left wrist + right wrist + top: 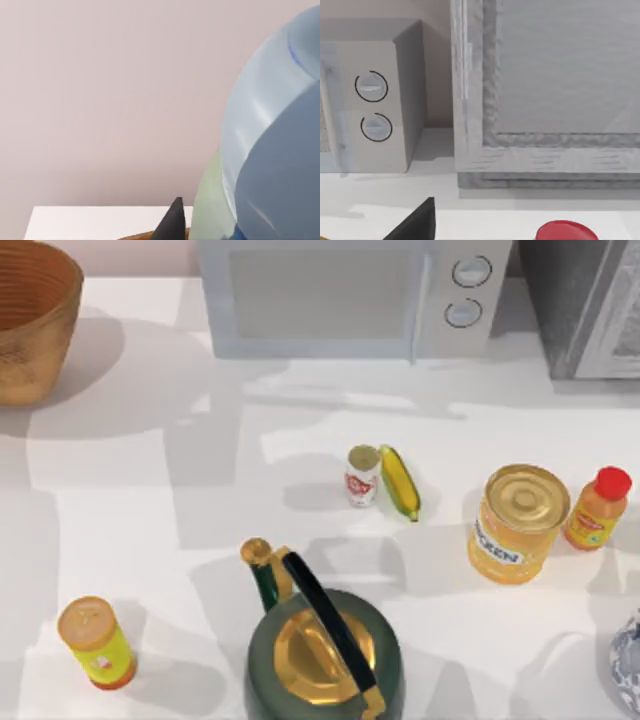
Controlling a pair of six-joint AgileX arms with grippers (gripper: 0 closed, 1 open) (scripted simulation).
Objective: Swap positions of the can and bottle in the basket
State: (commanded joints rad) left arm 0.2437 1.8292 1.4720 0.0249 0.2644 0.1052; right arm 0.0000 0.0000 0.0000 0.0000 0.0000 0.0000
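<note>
The bottle (270, 150), clear blue-tinted plastic with a pale green label, looms close in the left wrist view. My left gripper (225, 222) is shut on it, one black fingertip (172, 222) against its side. A brown sliver of the basket (142, 235) lies just below; in the top view the basket (30, 325) stands at the far left corner. The can (362, 475), white with a red logo, stands upright on the table's middle, outside the basket. My right gripper (470, 231) hangs open at the far right, near a red cap (565, 231).
A banana lies against the can. A green kettle (320, 640) stands at the front, a yellow-green tube (95, 642) front left. On the right are a big yellow can (518, 523) and an orange bottle (597, 508). A microwave (350, 295) lines the back.
</note>
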